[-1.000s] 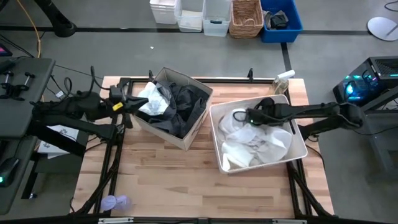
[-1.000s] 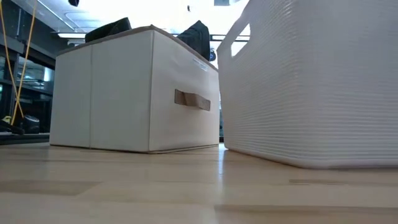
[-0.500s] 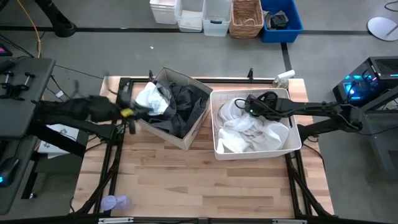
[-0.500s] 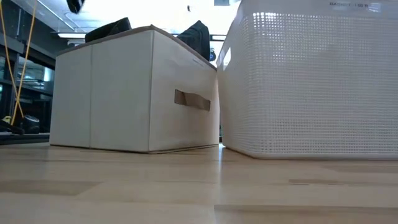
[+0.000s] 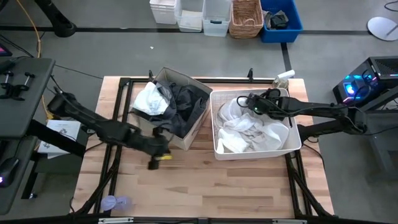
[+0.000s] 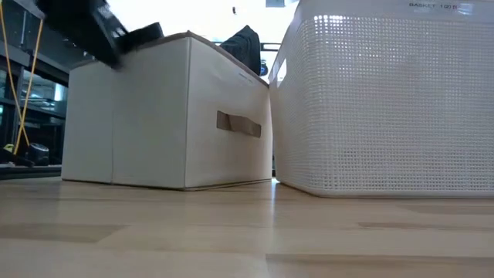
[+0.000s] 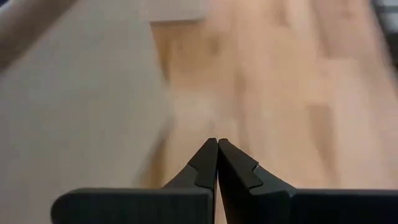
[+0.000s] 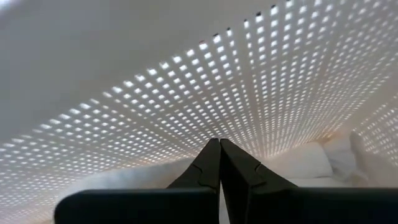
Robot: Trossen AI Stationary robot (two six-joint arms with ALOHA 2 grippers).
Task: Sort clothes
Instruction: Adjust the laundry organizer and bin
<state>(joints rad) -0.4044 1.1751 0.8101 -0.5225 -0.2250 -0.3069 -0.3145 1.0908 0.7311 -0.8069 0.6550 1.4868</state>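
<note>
Both grippers empty between picks, clothes already split into two bins

Left gripper (image 5: 160, 157), jaws clenched on nothing, hangs over bare table (image 5: 186, 186) just in front of the beige box (image 5: 186, 138), whose black-grey garment (image 5: 183, 106) and white piece (image 5: 149, 99) lie behind the jaws; the heap runs roughly along the box's diagonal. Right gripper (image 5: 249, 101), also clenched and empty, sits inside the white basket (image 5: 292, 148) above the white lacy pieces (image 5: 249, 134). Next likely calls for opening onto a stray garment
</note>
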